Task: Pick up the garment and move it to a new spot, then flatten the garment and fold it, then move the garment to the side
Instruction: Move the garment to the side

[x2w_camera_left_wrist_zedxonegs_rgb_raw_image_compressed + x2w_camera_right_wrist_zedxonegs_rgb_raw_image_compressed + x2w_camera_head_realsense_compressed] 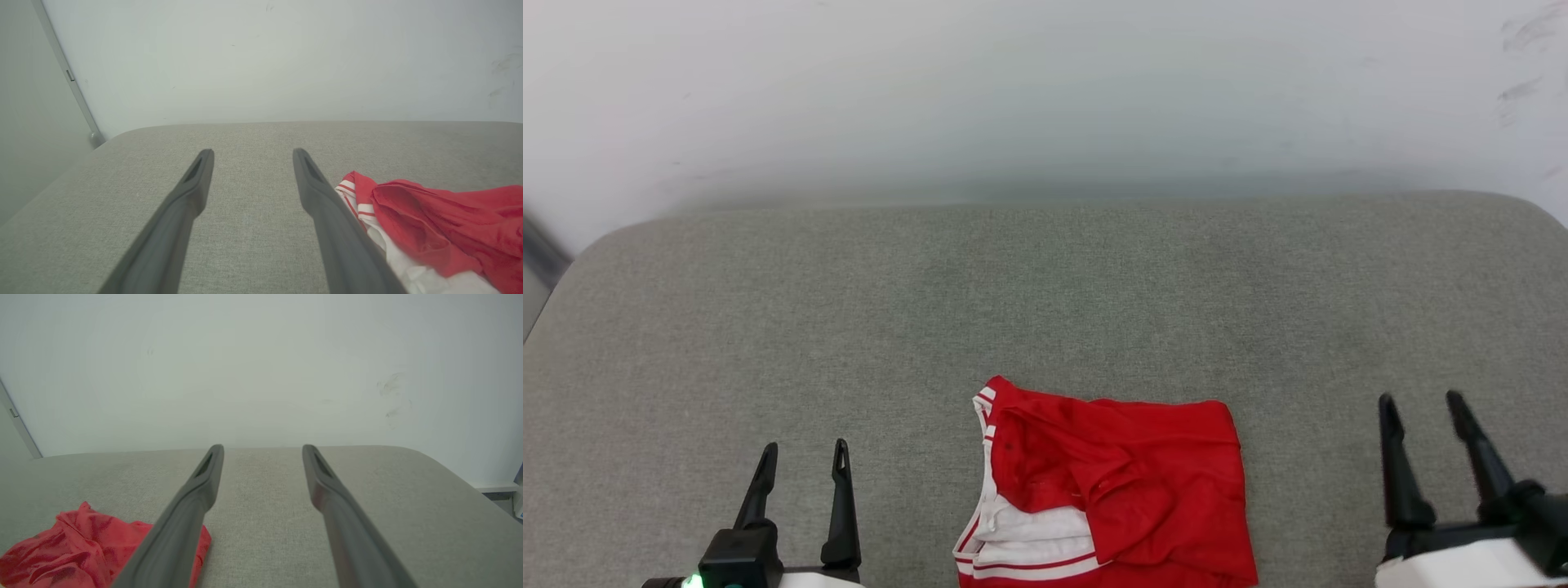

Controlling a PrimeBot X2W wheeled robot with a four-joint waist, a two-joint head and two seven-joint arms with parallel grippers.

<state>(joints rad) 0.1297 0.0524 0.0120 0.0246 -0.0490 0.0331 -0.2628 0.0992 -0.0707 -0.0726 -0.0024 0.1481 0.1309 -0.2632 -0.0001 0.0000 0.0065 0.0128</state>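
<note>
Nearest the robot, the left claw (805,447) rises from the lower left of the head view. Its two long, dark, matte fingers taper to narrow tips, stand spread apart and hold nothing. Each tip has a slim slot on its inner face, plain in the left wrist view. The right claw (1419,400) stands at the lower right, likewise spread and empty, and its fingers lean slightly to the left. Both claws sit on glossy white housings, and a small green light glows at the base of the left one.

Between the claws, apart from both, the garment (1127,482) lies at the near edge of the desk (1045,286). It is folded into a rough rectangle of thin, slightly shiny red fabric, rumpled into soft creases. White layers with red stripes show along its left side and near corner. Its lower edge runs out of the head view.

The desk top is covered in a grey, finely woven cloth with a flat, even texture, and its far corners are rounded. Beyond it stands a pale, smooth wall (1045,82) with faint dark scuff marks at the upper right.
</note>
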